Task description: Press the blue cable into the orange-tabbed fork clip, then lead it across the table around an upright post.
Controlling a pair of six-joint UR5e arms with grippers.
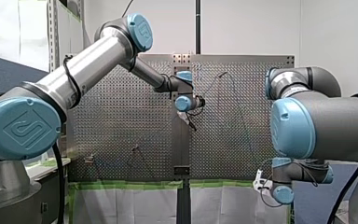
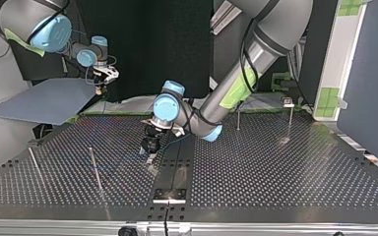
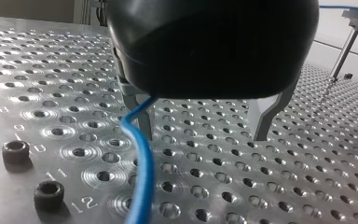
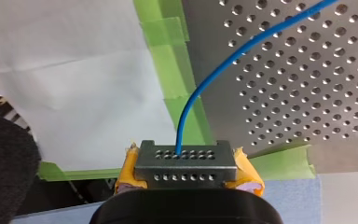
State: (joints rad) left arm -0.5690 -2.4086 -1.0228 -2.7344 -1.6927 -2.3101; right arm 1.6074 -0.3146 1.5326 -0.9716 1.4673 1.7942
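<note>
Perforated counter (image 2: 275, 167) all round, and the blue cable (image 4: 200, 88) looks thin, light and floppy. It will likely sag, so grip it close to where it must seat. Right end effector (image 4: 179, 161) pinches it just off the counter's edge. Left end effector (image 3: 204, 136) stands wide mid-counter, cable running just beside one finger. As for the orange-tabbed clip, can't make it out.

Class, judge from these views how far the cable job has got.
Done: unconfirmed; whether the blue cable sits in the fork clip is too small to tell. In hand: my right gripper clamps the cable; my left gripper stands open beside it. It already runs round an upright post.
</note>
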